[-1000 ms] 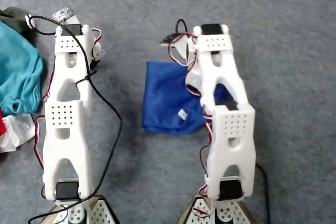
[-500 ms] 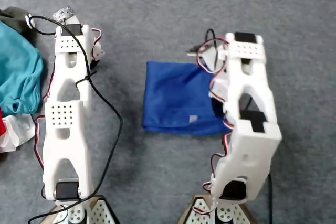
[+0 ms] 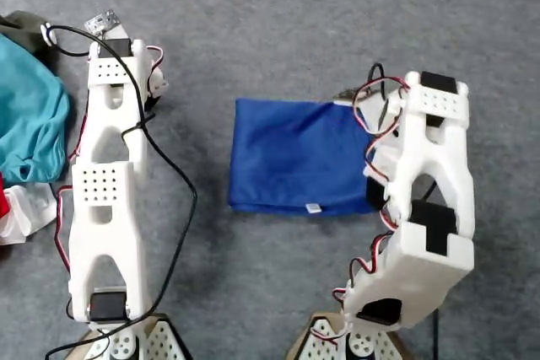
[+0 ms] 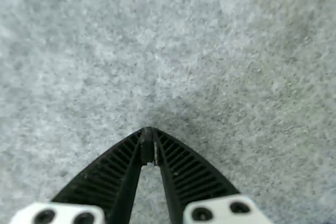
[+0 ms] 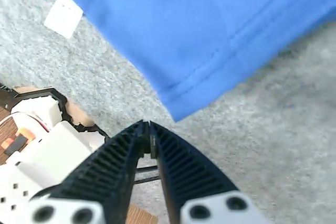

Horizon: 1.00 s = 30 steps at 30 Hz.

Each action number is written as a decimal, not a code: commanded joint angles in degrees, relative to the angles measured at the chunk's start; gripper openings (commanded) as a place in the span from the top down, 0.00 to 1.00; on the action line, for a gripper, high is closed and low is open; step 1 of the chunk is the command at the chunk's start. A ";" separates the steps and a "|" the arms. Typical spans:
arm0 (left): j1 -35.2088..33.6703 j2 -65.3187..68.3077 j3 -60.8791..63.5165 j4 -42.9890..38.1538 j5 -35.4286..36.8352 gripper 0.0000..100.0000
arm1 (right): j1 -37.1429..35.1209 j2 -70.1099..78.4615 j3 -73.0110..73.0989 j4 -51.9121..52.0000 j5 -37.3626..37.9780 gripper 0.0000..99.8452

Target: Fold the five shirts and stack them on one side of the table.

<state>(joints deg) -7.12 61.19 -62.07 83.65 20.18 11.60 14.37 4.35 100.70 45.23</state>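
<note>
Blue shirt (image 3: 295,158) lies in the middle of the grey felt table (image 3: 253,31), folded into a rough rectangle. A small white label (image 3: 313,207) pokes out at the edge nearest the arm bases.

The right arm (image 3: 422,183) stands just beside the shirt's right edge. Its wrist view shows the right gripper (image 5: 147,129) with its fingers pressed together on nothing, hanging just off a hemmed corner of the blue cloth (image 5: 210,30). The left gripper (image 4: 148,137) is likewise closed and empty, over bare felt well apart from the shirt.

The nearest risk sits at that corner. If the closed right fingers sweep sideways or dip low, they could catch the hem and drag the top layer, opening the fold. The felt looks grippy, so the bottom layer would probably stay put while the top one slides.

Loose wires on the right arm hang close over the shirt's edge and might snag it.

Carrying the shirt to a stack by one pinch point would likely let it droop and unfold.

At the left edge, a teal shirt (image 3: 29,124) and a white garment (image 3: 21,212) lie crumpled near the left arm (image 3: 105,183). That arm's trailing black cable (image 3: 173,174) could tangle with them.
</note>
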 commanded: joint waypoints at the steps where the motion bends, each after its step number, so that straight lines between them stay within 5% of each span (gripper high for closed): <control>1: 1.58 -0.92 -2.64 -0.62 0.18 0.98 | -0.92 -4.18 -10.33 1.23 -1.85 0.99; 7: 6.24 -3.82 -9.14 4.57 -1.93 0.98 | -7.69 -4.35 -26.95 0.62 -7.03 0.99; 15: 17.32 -5.23 -26.55 17.05 -1.93 0.98 | -9.89 6.99 -30.81 -9.05 -13.80 0.99; 21: 24.79 -2.59 -27.08 12.92 1.67 0.98 | -7.69 15.87 -31.34 -17.32 -13.89 0.99; 30: 25.14 9.71 -27.16 3.96 4.22 0.98 | -4.44 25.36 -33.01 -24.53 -14.07 0.99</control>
<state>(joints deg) 17.58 70.24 -86.86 90.24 23.69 5.89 39.08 -24.75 77.76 31.52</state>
